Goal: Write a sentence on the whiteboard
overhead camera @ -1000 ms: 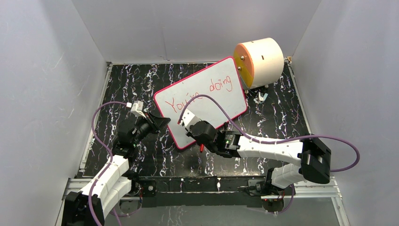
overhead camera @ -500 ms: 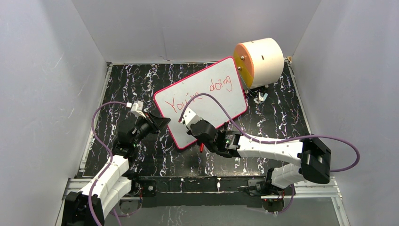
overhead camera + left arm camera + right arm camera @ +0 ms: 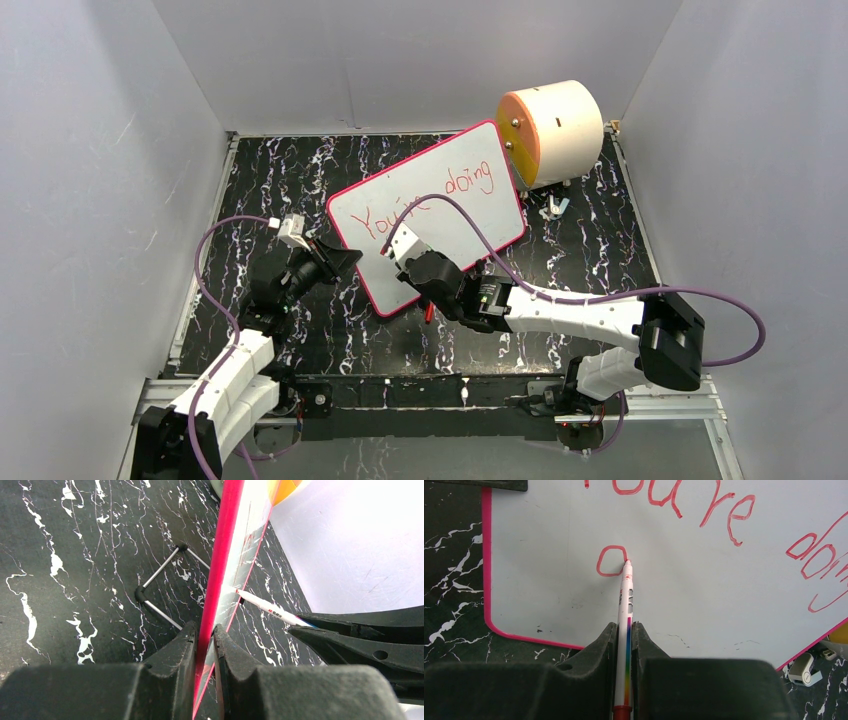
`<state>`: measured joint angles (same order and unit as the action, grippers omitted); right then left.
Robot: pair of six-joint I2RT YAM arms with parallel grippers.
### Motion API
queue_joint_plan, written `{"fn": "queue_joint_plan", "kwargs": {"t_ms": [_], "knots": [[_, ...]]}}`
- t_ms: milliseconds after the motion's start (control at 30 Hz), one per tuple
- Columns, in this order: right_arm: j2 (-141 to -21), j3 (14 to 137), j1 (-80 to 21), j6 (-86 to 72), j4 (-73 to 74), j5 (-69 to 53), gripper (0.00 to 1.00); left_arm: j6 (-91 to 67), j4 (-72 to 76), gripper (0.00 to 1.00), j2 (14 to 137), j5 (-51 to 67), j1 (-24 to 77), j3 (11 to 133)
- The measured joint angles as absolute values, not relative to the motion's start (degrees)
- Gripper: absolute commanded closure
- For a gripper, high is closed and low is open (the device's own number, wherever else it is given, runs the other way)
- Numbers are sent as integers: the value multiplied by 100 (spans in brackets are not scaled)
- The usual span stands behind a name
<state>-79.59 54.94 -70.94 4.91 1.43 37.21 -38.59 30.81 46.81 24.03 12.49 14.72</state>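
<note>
The whiteboard (image 3: 440, 200) with a pink-red frame stands tilted on the dark table, and shows in the right wrist view (image 3: 704, 595). The sentence (image 3: 470, 182) reads "You're doing" in red; a red loop (image 3: 611, 561) begins a second line. My left gripper (image 3: 345, 262) is shut on the board's left edge (image 3: 212, 595). My right gripper (image 3: 400, 250) is shut on a white marker (image 3: 625, 630) with a rainbow stripe, its tip touching the loop's right side. The marker also shows in the left wrist view (image 3: 267, 609).
A cream cylinder with an orange face (image 3: 552, 130) stands behind the board's right end. A small white clip (image 3: 556, 206) lies beside it. A wire stand (image 3: 160, 587) props the board from behind. Grey walls enclose the table.
The right gripper and marker have shifted slightly up and to the right on the board. The left arm and board have not moved.
</note>
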Motion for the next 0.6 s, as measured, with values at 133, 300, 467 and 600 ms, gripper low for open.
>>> {"fn": "queue_joint_plan", "kwargs": {"t_ms": [133,300,467,600], "knots": [[-7961,5494,-7085,484,156,3691,100,-3859,3083,100,4694,2401,1249,1474],[-7955,5496,-7078,429,322,3614,100,-3859,3085,100,4705,2403,1247,1474],[-7942,5498,-7078,314,642,3531,100,-3859,3085,100,4705,2403,1247,1474],[-7935,5502,-7076,261,895,3426,100,-3861,3085,100,4705,2403,1249,1474]]}}
